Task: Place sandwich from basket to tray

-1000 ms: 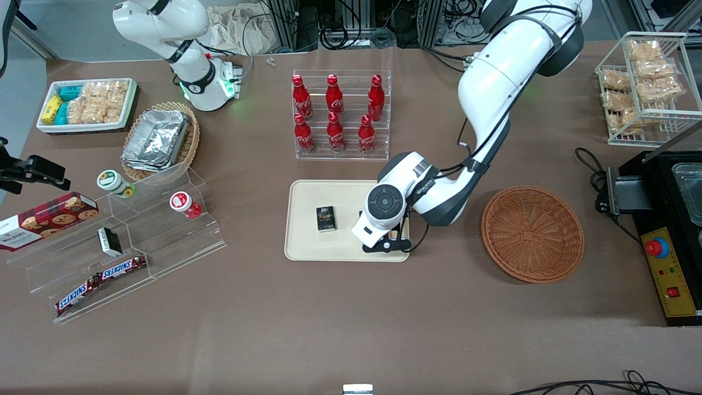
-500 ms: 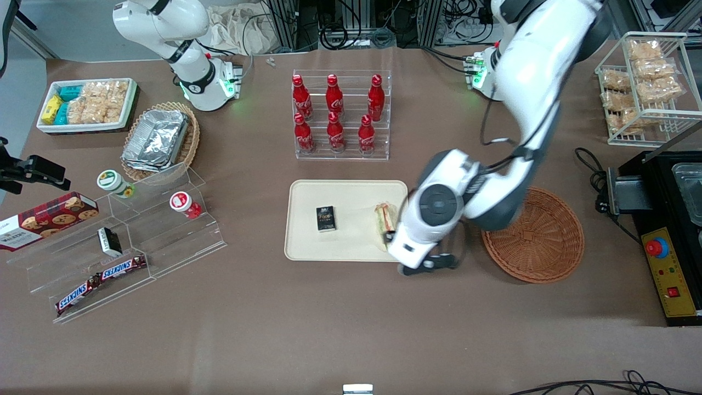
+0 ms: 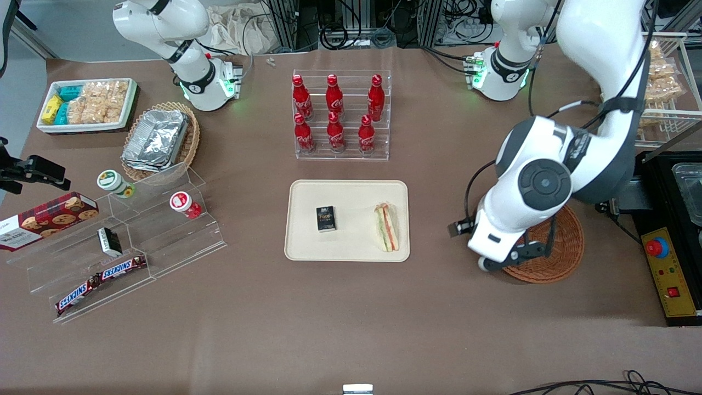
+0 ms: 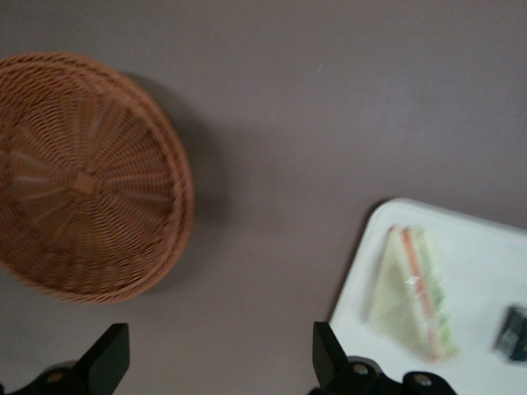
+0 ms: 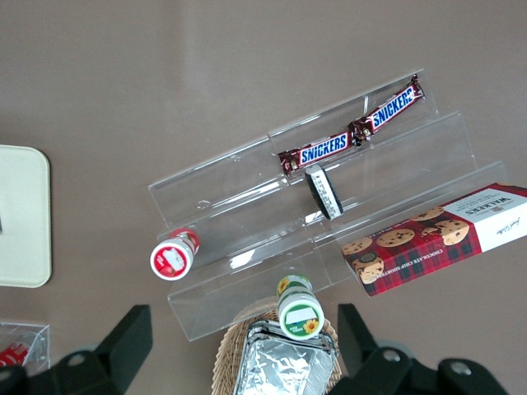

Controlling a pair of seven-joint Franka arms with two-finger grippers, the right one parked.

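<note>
The wedge-shaped wrapped sandwich (image 3: 386,227) (image 4: 412,292) lies flat on the cream tray (image 3: 351,192) (image 4: 478,247), at the tray's end nearest the basket. The reddish-brown wicker basket (image 3: 565,249) (image 4: 82,181) holds nothing that shows; my arm covers part of it in the front view. My gripper (image 3: 515,257) (image 4: 218,366) hangs open over the basket's rim and the bare table between basket and tray. Its fingers (image 4: 107,362) stand wide apart with nothing between them.
A small black box (image 3: 326,218) (image 4: 515,329) also lies on the tray. A clear rack of red cola bottles (image 3: 340,118) stands farther from the front camera than the tray. A black machine (image 3: 674,219) sits beside the basket, with a wire rack of snack packets (image 3: 663,82) farther back.
My gripper moved off the tray toward the basket, leaving the sandwich lying on the tray. One second ago the arm covered that spot on the tray.
</note>
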